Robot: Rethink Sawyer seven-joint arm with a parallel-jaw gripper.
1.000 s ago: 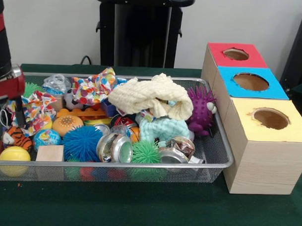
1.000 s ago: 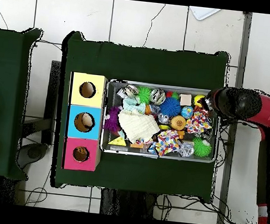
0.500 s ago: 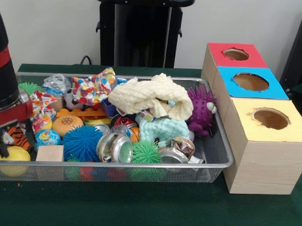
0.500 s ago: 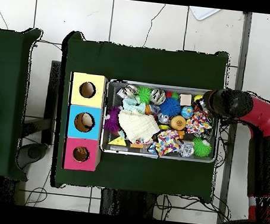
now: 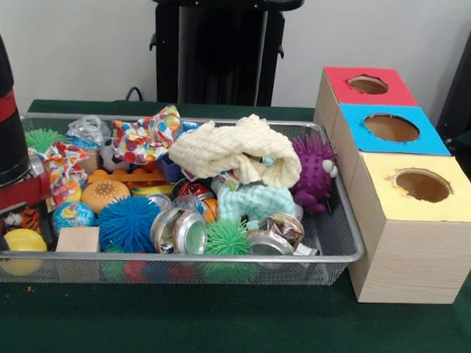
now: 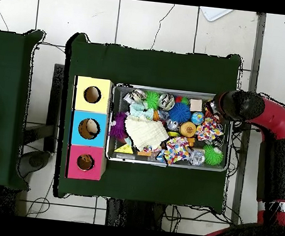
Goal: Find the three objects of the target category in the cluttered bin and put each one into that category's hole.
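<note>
Front view: we dropped the gripper lower over the yellow ball beside the bin rim, finger state unclear.

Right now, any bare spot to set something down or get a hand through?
Bare green cloth in front of the bin and the boxes, and behind the bin beside the pedestal. Inside the bin it is packed edge to edge, and the gripper blocks its end farthest from the boxes.

even indoor light, soft shadows, sharp
</note>
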